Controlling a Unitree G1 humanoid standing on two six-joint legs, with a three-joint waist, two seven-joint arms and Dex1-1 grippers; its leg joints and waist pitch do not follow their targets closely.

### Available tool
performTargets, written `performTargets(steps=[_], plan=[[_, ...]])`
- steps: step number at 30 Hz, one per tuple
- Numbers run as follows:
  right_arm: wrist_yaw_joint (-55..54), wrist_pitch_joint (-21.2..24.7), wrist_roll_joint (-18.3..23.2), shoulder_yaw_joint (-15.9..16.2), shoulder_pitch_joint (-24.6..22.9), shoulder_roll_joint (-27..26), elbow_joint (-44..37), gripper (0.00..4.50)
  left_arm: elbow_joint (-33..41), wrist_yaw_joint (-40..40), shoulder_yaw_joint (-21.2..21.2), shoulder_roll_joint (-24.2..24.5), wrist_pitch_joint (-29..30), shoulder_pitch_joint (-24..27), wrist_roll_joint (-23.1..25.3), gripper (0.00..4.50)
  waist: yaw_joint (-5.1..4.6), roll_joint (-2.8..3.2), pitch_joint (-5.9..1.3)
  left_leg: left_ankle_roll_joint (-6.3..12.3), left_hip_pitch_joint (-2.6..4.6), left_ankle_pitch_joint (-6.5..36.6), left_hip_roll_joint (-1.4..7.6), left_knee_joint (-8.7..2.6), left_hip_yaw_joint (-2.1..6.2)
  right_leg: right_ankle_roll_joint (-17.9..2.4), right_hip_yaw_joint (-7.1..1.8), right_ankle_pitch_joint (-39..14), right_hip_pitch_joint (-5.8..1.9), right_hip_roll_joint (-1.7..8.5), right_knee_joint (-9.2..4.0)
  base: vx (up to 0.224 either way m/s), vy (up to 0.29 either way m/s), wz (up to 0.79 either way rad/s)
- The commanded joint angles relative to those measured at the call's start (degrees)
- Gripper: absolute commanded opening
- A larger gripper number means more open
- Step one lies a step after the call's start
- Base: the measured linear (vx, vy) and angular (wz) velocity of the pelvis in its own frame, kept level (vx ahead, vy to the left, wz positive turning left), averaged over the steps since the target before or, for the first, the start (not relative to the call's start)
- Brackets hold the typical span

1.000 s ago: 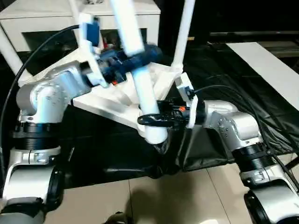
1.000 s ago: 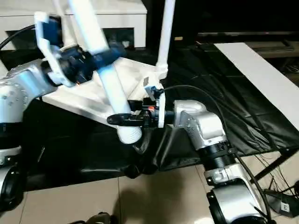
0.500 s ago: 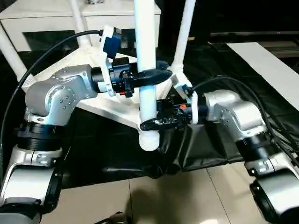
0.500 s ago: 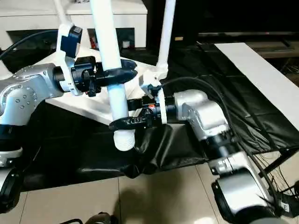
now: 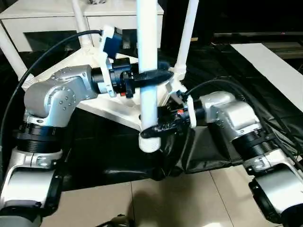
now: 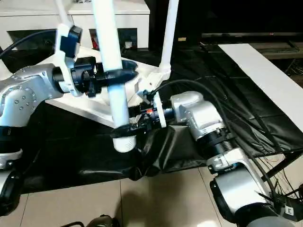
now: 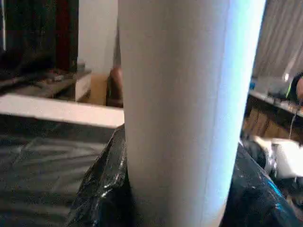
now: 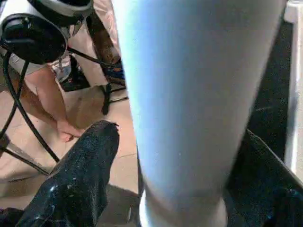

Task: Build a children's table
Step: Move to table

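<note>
The robot held one white leg [image 5: 147, 71] standing straight up. The left gripper [image 5: 150, 78] was clamped around the leg's middle. Lower down, near the leg's thick end, the right gripper [image 5: 160, 128] had its two black fingers on either side of the leg. Just behind both grippers lay the white tabletop [image 5: 124, 109], upside down, with other legs [image 5: 186, 33] sticking up from its corners.

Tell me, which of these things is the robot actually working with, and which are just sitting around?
Part of the job:
- held white leg, upright, gripped by the left gripper higher up and the right gripper near its thick end
- white tabletop, lying upside down
- fitted legs already standing in its corners

Just there:
- white cabinet behind
- black sheet beneath
- white board on the right
</note>
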State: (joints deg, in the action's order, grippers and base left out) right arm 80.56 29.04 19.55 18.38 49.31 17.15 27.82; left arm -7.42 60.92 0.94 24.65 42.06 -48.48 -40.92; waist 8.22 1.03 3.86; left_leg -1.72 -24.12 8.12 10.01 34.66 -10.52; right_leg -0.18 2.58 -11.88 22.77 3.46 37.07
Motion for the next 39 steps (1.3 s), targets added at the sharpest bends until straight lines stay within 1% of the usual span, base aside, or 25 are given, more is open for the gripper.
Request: performTargets(steps=[1,6,7,9,11,14,15,17,18,19,21,25,27,30,32,34,35,36,37,39], plan=[[0.9,-1.1,-0.7,0.2,1.2,-0.1,0.5,3.33,1.2,-0.4,1.3,-0.2,0.4,-1.7,-1.3,1.75,-0.16,0.32,-4.91,-1.62,2.49,13.9,3.14,-3.61,1.37,-14.1,-2.24,-6.3,-2.05,4.64,-3.90,0.000,0.000,0.00],[1.3,-2.0,-1.2,-0.3,1.6,-0.7,2.0,3.33,1.4,0.0,1.2,0.0,1.0,-1.6,-1.4,1.75,-0.12,0.37,-4.89,-1.55,2.53,14.2,3.15,-3.63,1.40,-13.9,-2.24,-7.2,-2.02,4.65,-4.00,0.000,0.000,0.00],[1.4,-2.3,-1.3,-0.4,1.9,-0.9,2.4,3.33,1.5,0.7,0.7,0.6,1.1,-1.5,-1.0,1.75,-0.08,0.48,-4.89,-1.57,2.57,14.2,3.19,-3.65,1.43,-13.8,-2.25,-7.2,-1.98,4.60,-3.93,0.000,0.000,0.00],[1.5,-2.4,-1.2,-0.3,2.0,-0.9,2.5,3.33,1.5,0.8,0.6,0.7,1.2,-1.3,-0.9,1.75,-0.15,0.38,-4.89,-1.61,2.55,14.2,3.15,-3.66,1.40,-13.7,-2.27,-6.9,-1.98,4.54,-3.91,0.000,0.000,0.00],[1.7,-2.5,-1.2,-0.3,2.2,-0.8,2.8,3.33,1.6,1.0,0.5,0.9,1.3,-1.2,-0.8,1.75,-0.11,0.50,-4.90,-1.58,2.58,14.3,3.17,-3.64,1.41,-13.8,-2.27,-7.0,-1.98,4.60,-3.94,0.000,0.000,0.00],[2.1,-2.9,-1.4,-0.3,2.4,-0.8,3.1,3.33,1.7,1.2,0.2,1.3,1.5,-0.9,-0.6,1.75,-0.14,0.51,-4.88,-1.62,2.59,14.5,3.16,-3.68,1.44,-13.8,-2.24,-7.3,-1.95,4.53,-3.92,0.000,0.000,0.00],[2.2,-2.9,-1.4,-0.5,2.5,-0.9,3.4,3.33,1.9,1.1,0.3,1.3,1.6,-0.9,-0.8,1.75,-0.11,0.40,-4.90,-1.57,2.66,14.2,3.21,-3.67,1.40,-13.8,-2.26,-6.9,-1.94,4.56,-3.88,0.000,0.000,0.00],[2.4,-3.0,-1.5,-0.7,2.6,-1.1,3.6,3.33,2.4,1.0,0.4,1.3,2.1,-0.7,-1.3,1.75,-0.07,0.50,-4.89,-1.59,2.61,14.4,3.24,-3.70,1.43,-14.0,-2.22,-6.7,-1.95,4.58,-3.83,0.000,0.000,0.00],[2.3,-3.2,-1.6,-0.8,2.7,-1.3,3.8,3.33,2.6,1.1,0.4,1.3,2.3,-0.6,-1.5,1.75,-0.09,0.49,-4.90,-1.57,2.59,14.3,3.22,-3.68,1.44,-14.1,-2.22,-6.6,-1.96,4.56,-3.82,0.000,0.000,0.00],[2.3,-3.2,-1.6,-0.9,2.7,-1.5,4.0,3.33,2.8,1.2,0.4,1.3,2.5,-0.5,-1.6,1.75,-0.15,0.35,-4.89,-1.58,2.59,14.4,3.21,-3.67,1.42,-14.2,-2.22,-6.6,-1.99,4.60,-3.85,0.000,0.000,0.00],[2.2,-3.4,-1.6,-0.9,2.7,-1.7,4.2,3.33,3.0,1.2,0.4,1.3,2.5,-0.5,-1.7,1.75,-0.10,0.41,-4.89,-1.48,2.52,14.1,3.18,-3.61,1.39,-14.4,-2.24,-6.5,-2.02,4.66,-3.86,0.000,0.000,0.00],[2.3,-3.7,-1.5,-0.9,2.9,-2.0,4.8,3.33,2.8,0.7,0.7,0.9,2.6,-0.7,-1.9,1.75,-0.06,0.44,-4.90,-1.48,2.54,14.1,3.19,-3.63,1.41,-14.0,-2.23,-6.8,-2.00,4.62,-3.85,0.000,0.000,0.00],[2.3,-3.8,-1.5,-1.0,2.9,-2.2,4.9,3.33,2.9,1.0,0.6,1.0,2.8,-0.7,-2.0,1.75,-0.10,0.33,-4.91,-1.53,2.55,14.2,3.21,-3.68,1.40,-14.0,-2.22,-6.8,-1.98,4.57,-3.82,0.000,0.000,0.00],[2.3,-3.8,-1.5,-1.1,2.9,-2.4,5.0,3.33,3.1,1.0,0.5,1.0,3.0,-0.6,-1.9,1.75,-0.07,0.41,-4.88,-1.44,2.56,14.2,3.19,-3.64,1.39,-14.1,-2.26,-6.9,-1.94,4.66,-3.88,0.000,0.000,0.00],[2.3,-3.9,-1.5,-1.2,2.9,-2.5,5.1,3.07,3.2,0.9,0.5,1.0,3.0,-0.5,-1.8,1.75,-0.07,0.41,-4.87,-1.58,2.58,14.4,3.22,-3.68,1.41,-13.9,-2.26,-7.3,-1.94,4.60,-3.88,0.000,0.000,0.00],[2.2,-4.3,-1.5,-1.5,3.1,-2.8,5.7,2.98,3.5,1.1,0.3,1.1,3.2,-0.3,-1.7,1.75,-0.11,0.35,-4.89,-1.62,2.55,14.1,3.21,-3.71,1.42,-13.9,-2.24,-7.0,-1.99,4.62,-3.82,0.000,0.000,0.00],[2.2,-4.3,-1.5,-1.5,3.1,-2.8,5.7,2.74,3.5,1.1,0.3,1.1,3.2,-0.3,-1.7,1.75,-0.12,0.37,-4.93,-1.58,2.53,14.1,3.18,-3.64,1.41,-14.0,-2.24,-6.8,-1.98,4.64,-3.82,0.000,0.000,0.00],[2.2,-4.3,-1.5,-1.5,3.1,-2.8,5.7,2.74,3.5,1.1,0.3,1.1,3.2,-0.3,-1.7,1.75,-0.13,0.36,-4.92,-1.52,2.53,14.0,3.18,-3.65,1.41,-14.0,-2.23,-6.8,-1.98,4.63,-3.80,0.000,0.000,0.00],[2.0,-4.7,-1.4,-1.8,3.4,-3.0,6.2,2.58,3.5,1.2,0.1,1.3,3.2,-0.2,-1.7,1.75,-0.11,0.36,-4.92,-1.46,2.58,14.0,3.19,-3.63,1.38,-14.0,-2.24,-6.7,-1.92,4.60,-3.83,0.000,0.000,0.00],[2.0,-4.8,-1.4,-1.9,3.5,-3.1,6.3,2.54,3.5,1.1,0.1,1.2,3.2,-0.3,-1.8,1.75,-0.07,0.39,-4.88,-1.41,2.53,14.2,3.19,-3.64,1.38,-14.0,-2.25,-7.0,-1.93,4.64,-3.86,0.000,0.000,0.00]])
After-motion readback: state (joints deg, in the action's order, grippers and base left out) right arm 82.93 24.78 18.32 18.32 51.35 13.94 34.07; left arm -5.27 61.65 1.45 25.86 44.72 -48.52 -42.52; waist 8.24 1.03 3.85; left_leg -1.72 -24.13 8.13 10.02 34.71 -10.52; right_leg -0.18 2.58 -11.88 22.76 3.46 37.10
